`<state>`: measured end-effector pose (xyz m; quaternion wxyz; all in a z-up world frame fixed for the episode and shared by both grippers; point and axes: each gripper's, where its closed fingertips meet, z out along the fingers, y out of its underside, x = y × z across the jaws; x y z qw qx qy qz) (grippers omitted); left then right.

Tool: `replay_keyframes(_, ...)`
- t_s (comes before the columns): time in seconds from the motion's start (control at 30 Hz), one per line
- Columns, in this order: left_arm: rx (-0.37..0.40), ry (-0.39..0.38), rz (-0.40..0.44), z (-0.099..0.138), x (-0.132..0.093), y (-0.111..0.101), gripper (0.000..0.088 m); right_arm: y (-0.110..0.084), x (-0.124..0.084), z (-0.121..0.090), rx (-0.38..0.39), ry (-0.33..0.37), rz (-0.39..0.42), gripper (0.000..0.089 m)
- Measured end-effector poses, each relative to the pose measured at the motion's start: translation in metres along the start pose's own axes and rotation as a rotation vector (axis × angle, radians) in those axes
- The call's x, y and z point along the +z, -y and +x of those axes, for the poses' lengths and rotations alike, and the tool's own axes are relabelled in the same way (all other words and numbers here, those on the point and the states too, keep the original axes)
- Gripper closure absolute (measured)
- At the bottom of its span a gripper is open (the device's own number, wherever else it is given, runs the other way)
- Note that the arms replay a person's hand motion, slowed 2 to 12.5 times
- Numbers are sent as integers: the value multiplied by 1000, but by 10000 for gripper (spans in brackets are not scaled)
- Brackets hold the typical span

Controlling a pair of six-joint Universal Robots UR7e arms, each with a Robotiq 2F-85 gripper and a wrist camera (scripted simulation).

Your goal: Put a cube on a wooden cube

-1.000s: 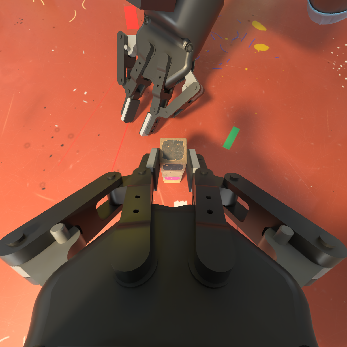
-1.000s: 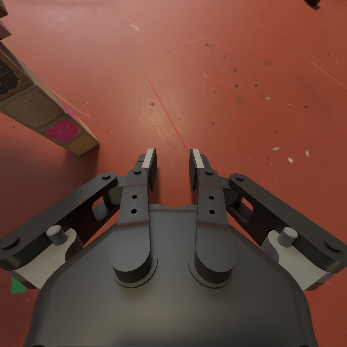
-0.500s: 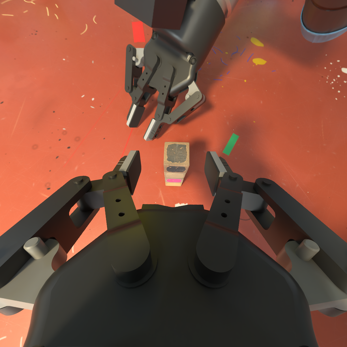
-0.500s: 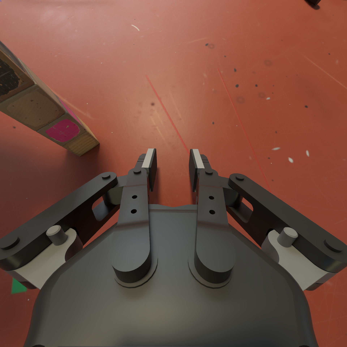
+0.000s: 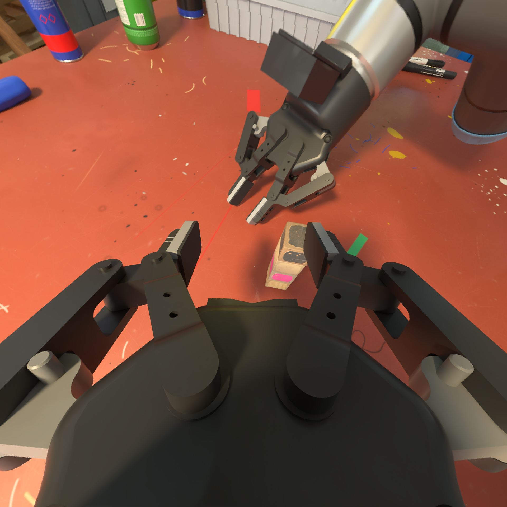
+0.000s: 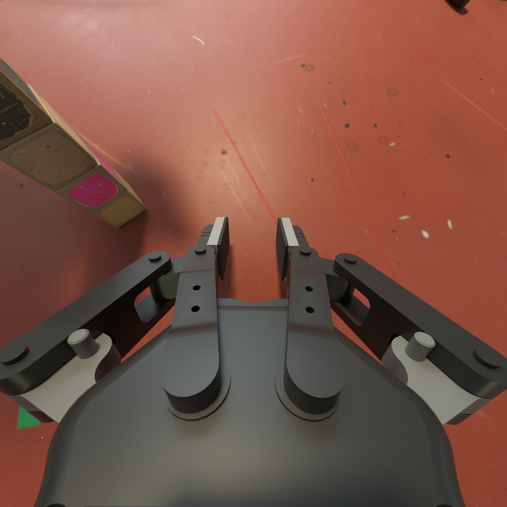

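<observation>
A small stack of wooden cubes [image 5: 286,260] with black and pink patches stands on the red table [image 5: 109,164]. The top cube has a black top face. My left gripper [image 5: 252,236] is open and empty, raised above the table, and the stack sits below, just inside its right finger [image 5: 318,247]. My right gripper [image 6: 252,233] is open and empty, low over bare table, with the stack [image 6: 55,162] to its left. The right gripper also shows in the left wrist view [image 5: 245,208], just behind the stack.
At the table's far edge stand a blue and red can [image 5: 52,30], a green can [image 5: 137,22] and a white ribbed block [image 5: 269,22]. Black markers [image 5: 428,68] lie far right. A blue object [image 5: 11,92] lies far left. Red [image 5: 253,100] and green [image 5: 356,244] tape patches mark the table.
My left gripper opened, let go of the top cube, then rose and pulled back to the left. The stack stays standing. The right gripper has not moved.
</observation>
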<state>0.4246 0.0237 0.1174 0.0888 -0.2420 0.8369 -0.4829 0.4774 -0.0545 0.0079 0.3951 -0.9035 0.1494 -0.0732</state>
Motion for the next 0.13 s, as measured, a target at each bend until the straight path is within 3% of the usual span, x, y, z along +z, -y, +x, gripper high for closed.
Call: replay_keyframes(0.13,-39,29,-17,-12,1,-11,214,0,0,-1,-5,0,-1,576)
